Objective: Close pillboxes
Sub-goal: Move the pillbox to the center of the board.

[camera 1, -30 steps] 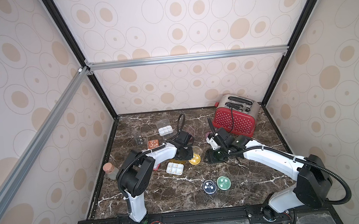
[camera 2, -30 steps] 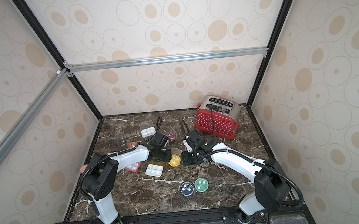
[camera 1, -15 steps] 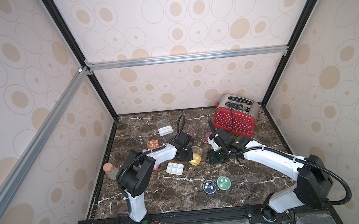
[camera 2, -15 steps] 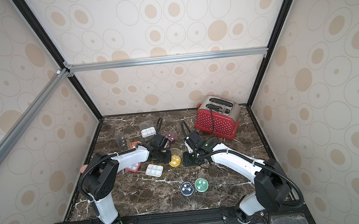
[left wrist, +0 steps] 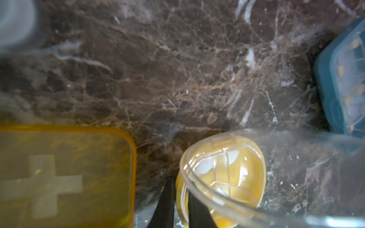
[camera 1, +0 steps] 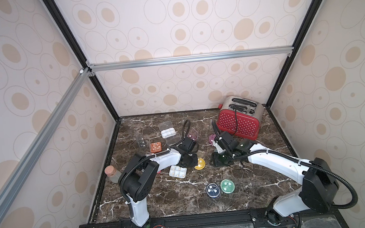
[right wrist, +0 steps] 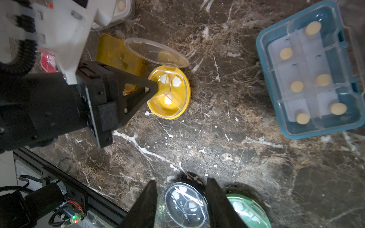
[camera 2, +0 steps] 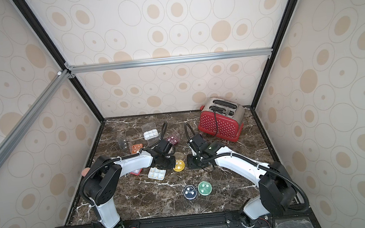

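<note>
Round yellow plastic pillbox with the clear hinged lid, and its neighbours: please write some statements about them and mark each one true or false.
1. The round yellow plastic pillbox has its clear lid raised. True.
2. The right gripper pinches its rim. False: the left gripper does; the right one is open and holds nothing.
3. The teal rectangular pillbox holds white tablets. False: its pills are yellowish.
4. The round navy pillbox has its lid shut. True.
</note>
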